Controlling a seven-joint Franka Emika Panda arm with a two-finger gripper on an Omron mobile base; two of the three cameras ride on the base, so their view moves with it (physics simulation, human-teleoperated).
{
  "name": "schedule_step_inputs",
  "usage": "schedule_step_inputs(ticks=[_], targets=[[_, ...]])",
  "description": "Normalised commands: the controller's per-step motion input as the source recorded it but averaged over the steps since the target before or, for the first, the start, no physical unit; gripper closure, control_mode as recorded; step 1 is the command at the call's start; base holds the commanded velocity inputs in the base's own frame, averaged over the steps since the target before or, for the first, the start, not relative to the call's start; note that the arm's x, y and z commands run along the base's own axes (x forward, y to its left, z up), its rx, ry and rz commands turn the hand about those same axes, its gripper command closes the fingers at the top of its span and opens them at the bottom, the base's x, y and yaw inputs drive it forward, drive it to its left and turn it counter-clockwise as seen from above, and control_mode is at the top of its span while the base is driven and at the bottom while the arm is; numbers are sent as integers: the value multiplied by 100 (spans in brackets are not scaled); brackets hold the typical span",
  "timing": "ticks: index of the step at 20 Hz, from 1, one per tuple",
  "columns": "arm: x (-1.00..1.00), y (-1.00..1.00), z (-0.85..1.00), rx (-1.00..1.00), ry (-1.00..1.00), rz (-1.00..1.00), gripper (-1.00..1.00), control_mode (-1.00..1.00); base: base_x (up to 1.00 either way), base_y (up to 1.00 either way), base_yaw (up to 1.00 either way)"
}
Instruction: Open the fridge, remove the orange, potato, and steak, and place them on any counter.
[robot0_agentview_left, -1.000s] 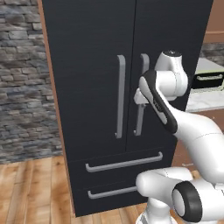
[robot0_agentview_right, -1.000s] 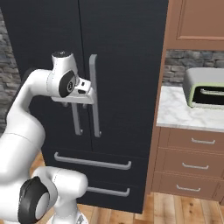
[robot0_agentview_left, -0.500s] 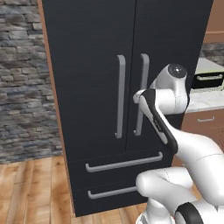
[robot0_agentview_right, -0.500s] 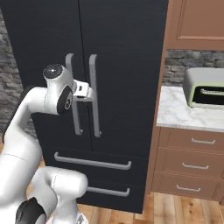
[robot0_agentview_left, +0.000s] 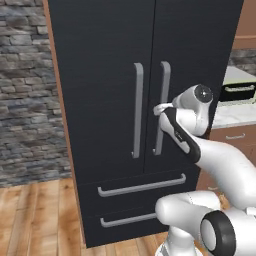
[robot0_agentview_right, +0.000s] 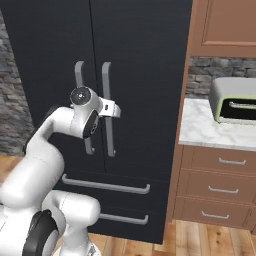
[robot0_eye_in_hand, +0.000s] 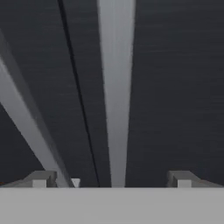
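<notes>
The black fridge (robot0_agentview_left: 110, 75) (robot0_agentview_right: 145, 55) stands with both doors shut, so the orange, potato and steak are hidden. My gripper (robot0_agentview_left: 159, 107) (robot0_agentview_right: 116, 110) is at the right door's long grey handle (robot0_agentview_left: 163, 85) (robot0_agentview_right: 106, 80), about halfway up it. In the hand view that handle (robot0_eye_in_hand: 116, 87) runs straight up between my two fingertips (robot0_eye_in_hand: 41, 178), which stand wide apart, so the gripper (robot0_eye_in_hand: 111, 179) is open around it and not touching it. The left door's handle (robot0_eye_in_hand: 26, 118) slants past on the left. The white marble counter (robot0_agentview_right: 200, 130) (robot0_agentview_left: 235, 115) lies right of the fridge.
A pale green toaster oven (robot0_agentview_right: 232, 100) (robot0_agentview_left: 239, 92) sits on the counter. Wooden drawers (robot0_agentview_right: 220, 175) fill the cabinet below it, and a wooden wall cabinet (robot0_agentview_right: 225, 25) hangs above. Two fridge drawers with grey bars (robot0_agentview_left: 142, 187) are under the doors. A stone wall (robot0_agentview_left: 25, 90) stands left.
The arm's elbow has sunk a little and the hand has moved in closer to the right door handle. The jaws stayed open.
</notes>
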Motion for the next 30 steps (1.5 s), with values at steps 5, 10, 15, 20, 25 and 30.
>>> schedule_step_inputs(ticks=[5,10,15,20,25,30], targets=[[69,0,0,1,-3,0,-100,-100,0,0,0],[45,0,-1,0,-8,-1,-100,-100,0,0,0],[41,0,-13,0,-22,0,-100,-100,0,0,0],[78,0,0,2,-3,0,-100,-100,0,0,0],[86,-6,0,1,1,0,-100,-100,0,0,0],[18,0,0,0,0,0,100,-100,0,0,0]])
